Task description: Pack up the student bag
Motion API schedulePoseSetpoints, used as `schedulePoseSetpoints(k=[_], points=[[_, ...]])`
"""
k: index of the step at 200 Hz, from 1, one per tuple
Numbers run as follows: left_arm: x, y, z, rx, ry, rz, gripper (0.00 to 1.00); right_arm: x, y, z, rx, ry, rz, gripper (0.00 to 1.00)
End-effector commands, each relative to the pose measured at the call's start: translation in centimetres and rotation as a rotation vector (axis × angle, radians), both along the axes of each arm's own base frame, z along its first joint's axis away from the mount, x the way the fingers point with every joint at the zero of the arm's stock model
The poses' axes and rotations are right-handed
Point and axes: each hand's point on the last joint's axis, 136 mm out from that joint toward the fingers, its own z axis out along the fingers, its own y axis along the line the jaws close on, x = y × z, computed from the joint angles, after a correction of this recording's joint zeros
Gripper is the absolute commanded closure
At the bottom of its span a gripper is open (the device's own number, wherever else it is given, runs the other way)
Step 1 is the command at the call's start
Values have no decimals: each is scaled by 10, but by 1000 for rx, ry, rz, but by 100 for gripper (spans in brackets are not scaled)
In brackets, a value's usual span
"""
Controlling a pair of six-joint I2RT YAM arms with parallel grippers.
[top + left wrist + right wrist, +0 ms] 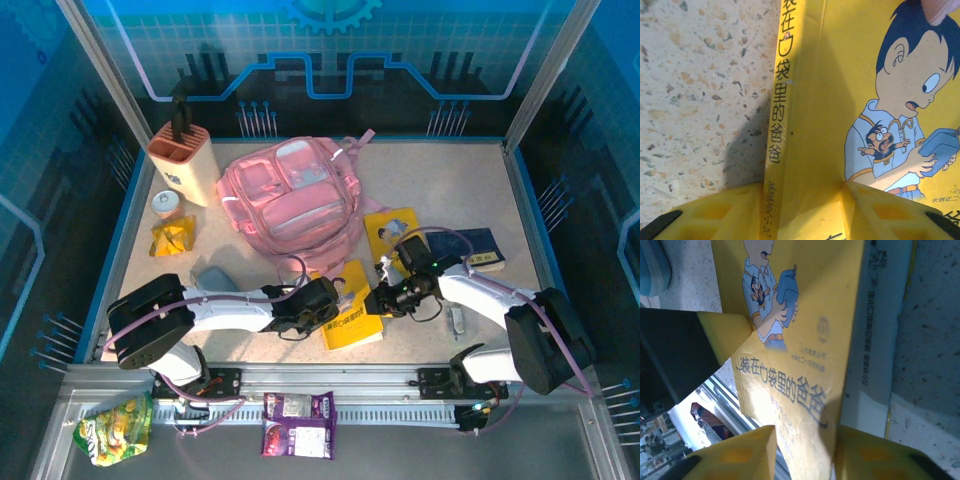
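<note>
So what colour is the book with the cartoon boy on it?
The book is bright yellow, seen best in the left wrist view.

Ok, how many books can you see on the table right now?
3. One yellow book near the front edge, a second yellow book right of the student bag, and a dark blue book further right. Others may be hidden.

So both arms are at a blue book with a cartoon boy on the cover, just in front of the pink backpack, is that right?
Not quite. The book is yellow, not blue, as the left wrist view shows. The rest holds: both arms are at it, just in front of the pink backpack.
</note>
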Motion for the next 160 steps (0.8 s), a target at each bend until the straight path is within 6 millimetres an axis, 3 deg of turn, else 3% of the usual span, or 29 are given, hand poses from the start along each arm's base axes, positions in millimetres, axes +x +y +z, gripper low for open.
schedulePoseSetpoints(k=[1, 42, 56, 107, 160], points=[[8, -37, 8, -119, -19, -53, 57, -5, 2, 6, 53, 4, 6, 76], [8, -37, 12, -123, -26, -50, 56, -7, -1, 10, 65, 0, -15, 96], [9, -37, 16, -130, -40, -59, 50, -8, -5, 13, 61, -13, -30, 100], [10, -24, 46, -174, -101, -95, 35, -18, -15, 38, 86, -69, -85, 100], [18, -3, 95, -240, -200, -148, 18, -14, -30, 90, 160, -149, -184, 100]])
